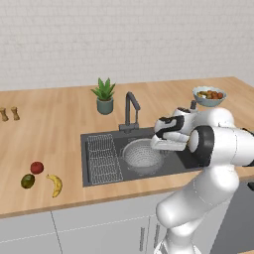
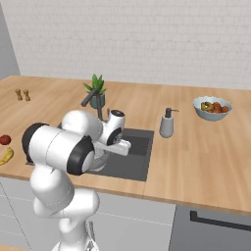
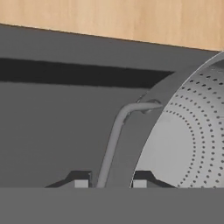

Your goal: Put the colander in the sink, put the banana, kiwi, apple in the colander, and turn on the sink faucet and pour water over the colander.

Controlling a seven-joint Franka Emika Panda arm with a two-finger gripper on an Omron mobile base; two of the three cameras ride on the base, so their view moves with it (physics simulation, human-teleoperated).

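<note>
The light grey perforated colander [image 1: 141,156] sits inside the dark sink [image 1: 99,140], right of the middle. My gripper [image 1: 156,145] is down at the colander's right rim. In the hand view the colander [image 3: 188,135] fills the right side, and its wire handle [image 3: 114,135] and rim run down between my fingertips [image 3: 81,183]; the gripper [image 3: 110,183] is not yet shut on them. The squared faucet [image 1: 130,110] stands behind the basin. On the counter at left lie the red apple [image 1: 36,167], the olive-brown kiwi [image 1: 28,181] and the banana [image 1: 55,185].
A flat wire rack [image 1: 103,158] lies in the sink's left half. A potted plant [image 1: 104,96] stands behind the faucet, a bowl of mixed fruit [image 1: 209,95] at back right, a soap dispenser [image 2: 167,123] right of the sink, and two small shakers [image 1: 9,114] far left.
</note>
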